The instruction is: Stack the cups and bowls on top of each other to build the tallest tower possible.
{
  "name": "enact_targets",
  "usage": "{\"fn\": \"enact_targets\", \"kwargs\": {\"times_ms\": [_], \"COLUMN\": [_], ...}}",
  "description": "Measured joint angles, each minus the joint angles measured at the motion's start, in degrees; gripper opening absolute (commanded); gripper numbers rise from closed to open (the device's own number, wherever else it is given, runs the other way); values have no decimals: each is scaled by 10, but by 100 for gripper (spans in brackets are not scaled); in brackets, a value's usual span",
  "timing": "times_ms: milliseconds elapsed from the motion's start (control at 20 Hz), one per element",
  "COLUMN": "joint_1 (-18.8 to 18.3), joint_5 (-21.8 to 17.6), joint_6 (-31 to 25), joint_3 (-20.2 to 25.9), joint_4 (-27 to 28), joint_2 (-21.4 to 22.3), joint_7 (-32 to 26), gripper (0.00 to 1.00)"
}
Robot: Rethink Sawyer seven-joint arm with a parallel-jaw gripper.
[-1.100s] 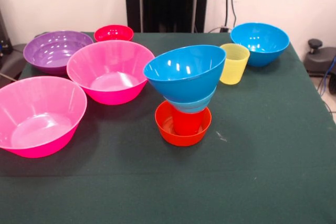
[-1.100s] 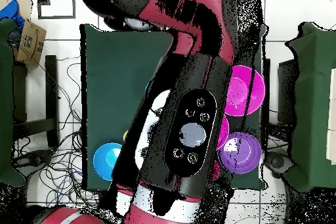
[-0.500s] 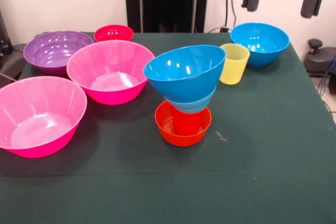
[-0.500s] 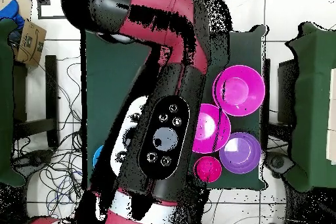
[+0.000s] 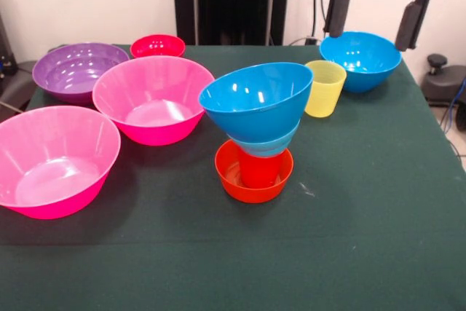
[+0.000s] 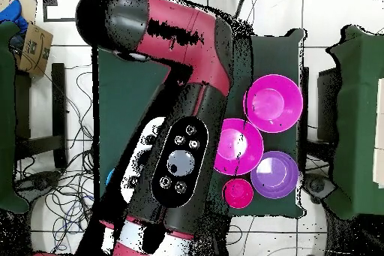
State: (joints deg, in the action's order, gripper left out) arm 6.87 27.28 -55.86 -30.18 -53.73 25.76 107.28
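From the front, the end effector hangs released, its two dark fingers spread wide on either side of the far blue bowl, holding nothing. That bowl sits at the far right corner of the green worktop, just beside the yellow cup. The tower stands near the middle: a small orange bowl at the bottom, a red cup standing in it, a small light-blue bowl over the cup, and a large blue bowl on top (tilted, its mouth leaning toward the left). Left of it lie two large pink bowls, one further back and one near the front edge, with a purple bowl and a small red bowl along the far edge. From overhead, the arm covers most of the worktop, hiding the tower; two pink bowls, the purple bowl and the small red bowl show to its right.
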Motion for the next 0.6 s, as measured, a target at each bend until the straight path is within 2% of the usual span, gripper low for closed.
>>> {"fn": "enact_targets", "kwargs": {"times_ms": [300,600], "joint_1": [1,2], "joint_5": [-2,-8], "joint_6": [9,10], "joint_3": [-10,-13], "joint_4": [-20,-20], "joint_2": [0,-3], "joint_7": [54,62], "gripper": [100,100]}}
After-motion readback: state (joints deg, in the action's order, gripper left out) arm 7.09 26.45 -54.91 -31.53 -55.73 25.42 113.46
